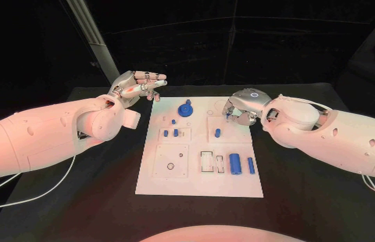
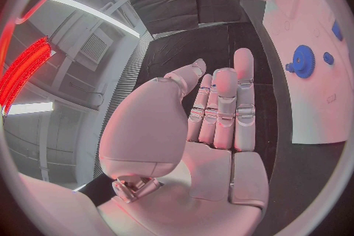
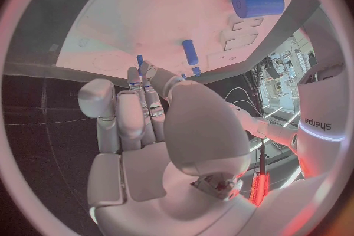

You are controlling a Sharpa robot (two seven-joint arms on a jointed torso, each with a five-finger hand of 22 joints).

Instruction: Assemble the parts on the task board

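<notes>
The white task board [image 1: 195,183] lies in the middle of the table. On it are a blue gear [image 1: 185,110], two small pegs [image 1: 170,133], a peg [image 1: 218,133], a thick blue cylinder [image 1: 234,162] and a thin rod [image 1: 251,165]. My right hand [image 1: 244,107] hovers over the board's far right part with fingers curled down, pinching a small blue peg [image 3: 139,60] at its fingertips. My left hand [image 1: 141,87] is raised beside the board's far left corner, fingers straight and palm [image 2: 214,159] empty. The gear [image 2: 303,61] and the cylinder [image 3: 258,3] show in the wrist views too.
Rectangular slots [image 1: 207,162] and a square plate with two holes [image 1: 171,163] sit in the board's near half. A metal pole [image 1: 88,27] rises behind the table's far left. A white cable [image 1: 39,196] hangs below my left arm.
</notes>
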